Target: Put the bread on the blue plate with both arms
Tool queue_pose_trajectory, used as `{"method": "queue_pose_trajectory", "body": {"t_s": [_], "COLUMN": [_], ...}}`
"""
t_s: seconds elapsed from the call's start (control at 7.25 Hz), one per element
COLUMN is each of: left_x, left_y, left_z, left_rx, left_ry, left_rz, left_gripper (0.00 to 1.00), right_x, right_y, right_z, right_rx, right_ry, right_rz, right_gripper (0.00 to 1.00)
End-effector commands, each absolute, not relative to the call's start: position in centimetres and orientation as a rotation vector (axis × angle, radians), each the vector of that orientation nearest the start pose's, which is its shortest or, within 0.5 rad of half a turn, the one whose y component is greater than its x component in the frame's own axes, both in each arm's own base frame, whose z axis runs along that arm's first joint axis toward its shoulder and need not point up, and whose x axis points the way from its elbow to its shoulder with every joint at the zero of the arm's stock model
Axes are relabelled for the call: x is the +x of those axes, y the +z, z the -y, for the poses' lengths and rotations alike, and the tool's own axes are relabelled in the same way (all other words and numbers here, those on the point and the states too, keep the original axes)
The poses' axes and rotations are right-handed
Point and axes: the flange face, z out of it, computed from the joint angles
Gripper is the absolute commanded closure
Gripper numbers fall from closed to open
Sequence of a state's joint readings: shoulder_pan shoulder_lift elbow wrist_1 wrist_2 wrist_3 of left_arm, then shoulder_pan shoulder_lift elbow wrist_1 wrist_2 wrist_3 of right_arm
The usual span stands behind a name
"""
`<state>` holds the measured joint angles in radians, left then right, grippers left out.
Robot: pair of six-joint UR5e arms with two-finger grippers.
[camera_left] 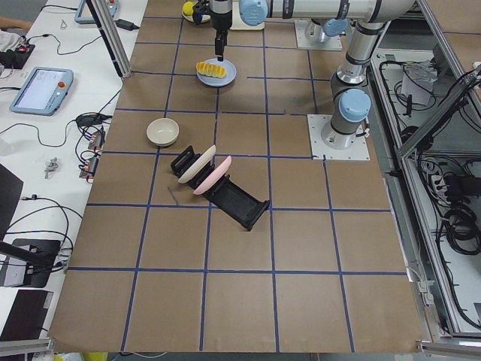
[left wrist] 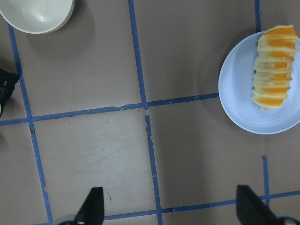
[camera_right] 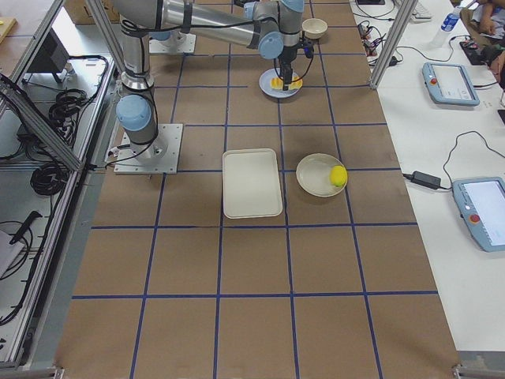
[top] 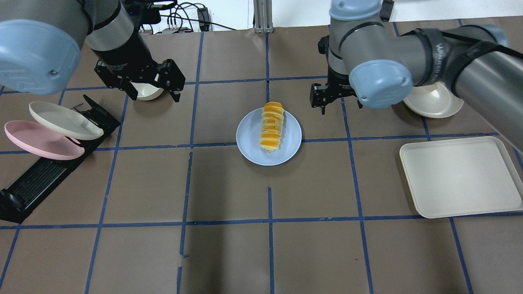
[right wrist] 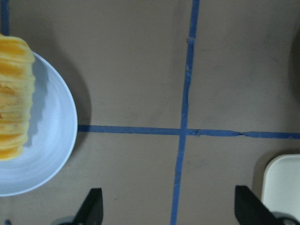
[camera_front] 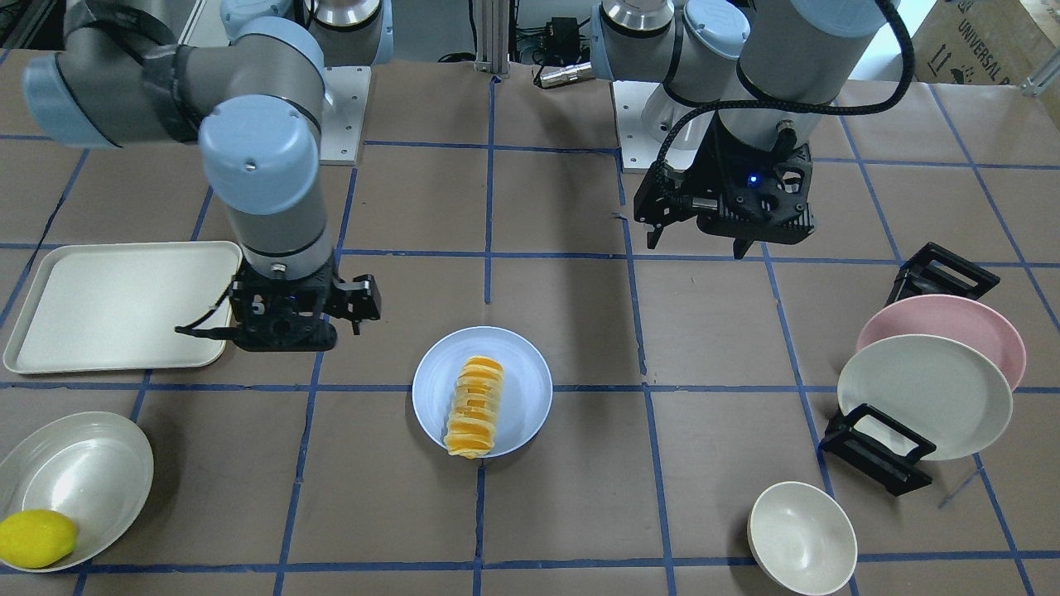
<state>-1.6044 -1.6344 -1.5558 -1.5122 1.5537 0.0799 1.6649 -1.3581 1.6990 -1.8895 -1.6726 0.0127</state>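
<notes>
The left arm (top: 41, 45) and right arm (top: 449, 53) hang on either side of the blue plate (top: 249, 141), both apart from it. A cream tray (top: 461, 175) lies well apart from the plate, on the right arm's side. The bread (top: 271, 126) lies across the plate's middle, one end at its rim. The left gripper (left wrist: 171, 208) and right gripper (right wrist: 168, 210) each have their fingers spread, holding nothing

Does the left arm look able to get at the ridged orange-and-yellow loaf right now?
Probably yes: the left gripper hangs with jaws open beside the round pale-blue plate, only bare table between, and the ridged orange-and-yellow loaf lies uncovered on it.
</notes>
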Motion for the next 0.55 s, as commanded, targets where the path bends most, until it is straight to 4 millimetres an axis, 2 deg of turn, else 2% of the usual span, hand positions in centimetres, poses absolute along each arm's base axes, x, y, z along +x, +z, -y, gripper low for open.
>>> {"method": "queue_pose_trajectory", "body": {"t_s": [0.0, 0.14, 0.28, 0.41], "left_x": [-15.3, -15.4, -15.4, -15.3], "left_y": [46.7, 46.3, 46.2, 46.5], "left_z": [51.5, 51.4, 51.6, 51.6], "left_rx": [0.18, 0.179, 0.177, 0.172], "left_ry": [-0.01, 0.004, 0.004, -0.008], "left_rz": [-3.158, -3.158, -3.158, -3.155], "left_gripper": [0.0, 0.0, 0.0, 0.0], "right_x": [10.8, 9.0, 8.7, 8.6], "right_y": [35.7, 37.5, 38.8, 42.2], "right_z": [51.2, 51.2, 51.5, 52.0], "right_rx": [-0.15, -0.117, -0.099, -0.096], "right_ry": [0.026, -0.032, -0.078, -0.173], "right_rz": [-3.201, -3.188, -3.165, -3.16], "right_gripper": [0.0, 0.0, 0.0, 0.0]}}
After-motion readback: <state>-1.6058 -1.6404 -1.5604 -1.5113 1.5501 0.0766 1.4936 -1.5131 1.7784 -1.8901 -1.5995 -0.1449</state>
